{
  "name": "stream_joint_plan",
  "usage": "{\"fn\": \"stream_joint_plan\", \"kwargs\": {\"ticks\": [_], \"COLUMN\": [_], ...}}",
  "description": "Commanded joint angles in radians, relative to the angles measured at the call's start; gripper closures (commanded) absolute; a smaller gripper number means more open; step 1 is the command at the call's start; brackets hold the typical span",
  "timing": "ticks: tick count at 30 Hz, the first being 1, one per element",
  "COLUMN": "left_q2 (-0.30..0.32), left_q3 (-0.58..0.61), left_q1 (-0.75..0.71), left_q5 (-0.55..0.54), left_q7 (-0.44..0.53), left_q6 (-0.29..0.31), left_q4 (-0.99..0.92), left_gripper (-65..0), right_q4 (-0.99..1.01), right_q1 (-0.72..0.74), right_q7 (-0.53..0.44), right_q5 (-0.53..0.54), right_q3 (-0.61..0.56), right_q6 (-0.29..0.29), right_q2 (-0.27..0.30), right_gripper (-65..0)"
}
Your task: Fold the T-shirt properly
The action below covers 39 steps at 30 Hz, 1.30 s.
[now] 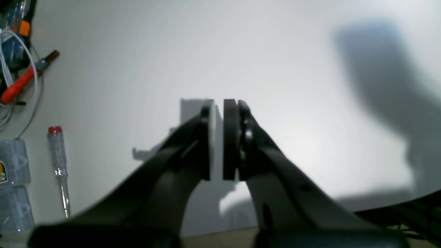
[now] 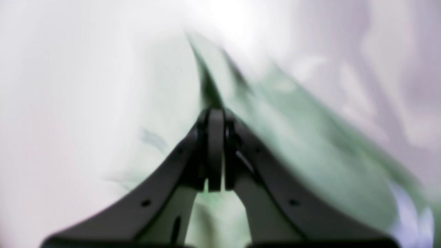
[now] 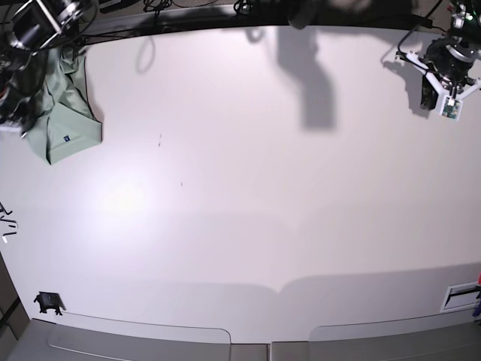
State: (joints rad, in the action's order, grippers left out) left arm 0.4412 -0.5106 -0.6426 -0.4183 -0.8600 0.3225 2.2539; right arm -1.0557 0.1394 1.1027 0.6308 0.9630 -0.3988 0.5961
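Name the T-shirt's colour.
Pale green T-shirt, with a small dark blue mark; clearest in the base view.

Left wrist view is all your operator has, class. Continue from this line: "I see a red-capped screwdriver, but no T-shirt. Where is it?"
Observer: The T-shirt lies by the right arm, near the upper left of the base view.
Operator: Is the right gripper holding it?
Observer: The right gripper is shut over the pale green fabric, but the blur hides whether any is pinched.
Operator: Any landmark on the shirt?
Observer: Yes, a small dark blue mark faces up.
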Motion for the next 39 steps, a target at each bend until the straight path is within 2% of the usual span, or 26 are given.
{"fn": "stream_joint_plan", "kwargs": {"ticks": [1,5,7,9,10,12,15,21,25,30,32,34,39], "left_q2": [0.011,0.010,0.009,0.000,-0.010,-0.039,-0.085,-0.161,-0.178,-0.177,-0.175,-0.175,-0.175], "left_q3": [-0.007,-0.007,-0.008,-0.008,-0.008,-0.008,-0.008,-0.008,-0.008,-0.008,-0.007,-0.006,-0.006], "left_q1": [-0.003,-0.003,-0.006,-0.006,-0.006,-0.009,-0.032,-0.124,-0.179,-0.276,-0.324,-0.373,-0.488], "left_q5": [-0.006,-0.006,-0.014,-0.050,-0.068,-0.101,-0.157,-0.295,-0.374,-0.465,-0.500,-0.507,-0.507], "left_q7": [0.024,0.024,0.024,0.018,0.017,0.017,0.017,0.009,-0.041,-0.132,-0.173,-0.229,-0.350], "left_q6": [-0.001,-0.002,-0.002,-0.001,-0.001,-0.001,0.018,0.159,0.251,0.345,0.376,0.376,0.376], "left_q4": [0.016,0.016,0.016,0.016,0.016,0.017,0.019,0.033,0.062,0.102,0.102,0.102,0.102], "left_gripper": [-3.5,-3.5,-3.2,0.0,0.0,0.0,0.0,0.0,0.0,0.0,0.0,0.0,0.0], "right_q4": [-0.021,-0.023,-0.026,-0.045,-0.057,-0.082,-0.153,-0.380,-0.583,-0.863,-0.967,-1.052,-1.143], "right_q1": [0.051,0.183,0.236,0.256,0.257,0.253,0.211,0.045,-0.081,-0.243,-0.317,-0.395,-0.590], "right_q7": [-0.016,0.082,0.190,0.294,0.294,0.294,0.294,0.294,0.294,0.294,0.294,0.294,0.294], "right_q5": [0.055,0.279,0.434,0.623,0.715,0.853,0.853,0.853,0.853,0.853,0.853,0.853,0.853], "right_q3": [0.001,0.001,0.001,-0.002,-0.002,-0.001,-0.002,-0.002,-0.002,-0.026,-0.065,-0.131,-0.391], "right_q6": [-0.022,-0.151,-0.219,-0.271,-0.296,-0.299,-0.299,-0.299,-0.299,-0.299,-0.299,-0.299,-0.299], "right_q2": [0.042,0.075,0.080,0.079,0.079,0.079,0.077,0.075,0.050,-0.013,-0.043,-0.071,-0.098], "right_gripper": [0.0,0.0,0.0,0.0,0.0,0.0,0.0,0.0,0.0,0.0,0.0,0.0,0.0]}}
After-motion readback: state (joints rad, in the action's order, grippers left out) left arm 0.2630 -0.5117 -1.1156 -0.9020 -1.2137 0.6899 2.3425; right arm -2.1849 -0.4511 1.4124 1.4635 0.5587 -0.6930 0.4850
